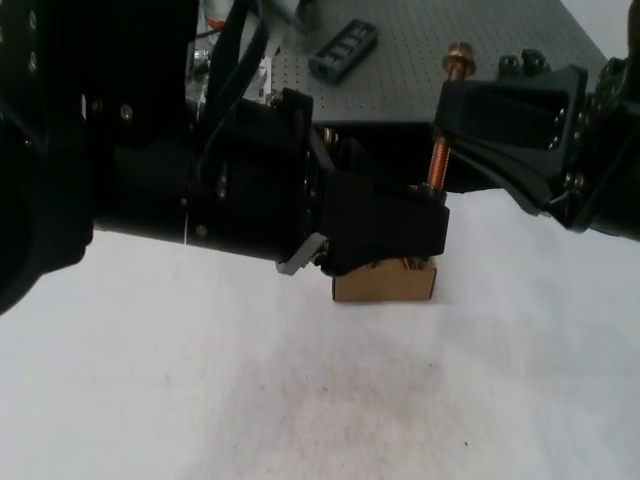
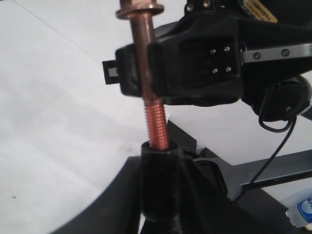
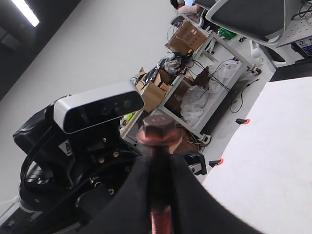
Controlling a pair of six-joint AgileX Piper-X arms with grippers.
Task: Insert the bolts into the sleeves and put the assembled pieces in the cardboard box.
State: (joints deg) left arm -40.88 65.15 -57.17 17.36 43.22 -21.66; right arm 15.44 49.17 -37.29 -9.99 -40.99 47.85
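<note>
The white-covered bench (image 1: 200, 380) carries a cardboard box (image 1: 385, 286); a black tray (image 1: 343, 48) lies behind.

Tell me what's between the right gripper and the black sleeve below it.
A bare threaded stretch of the bolt: it runs from the right gripper down into the sleeve, with nothing else in that gap. The left wrist view shows it.

Robotics lab, perforated breadboard table (image 1: 450, 28), cluttered white benches (image 3: 229, 48), cartons (image 3: 187, 33), cables (image 3: 246, 90), office chair (image 3: 253, 19).
</note>
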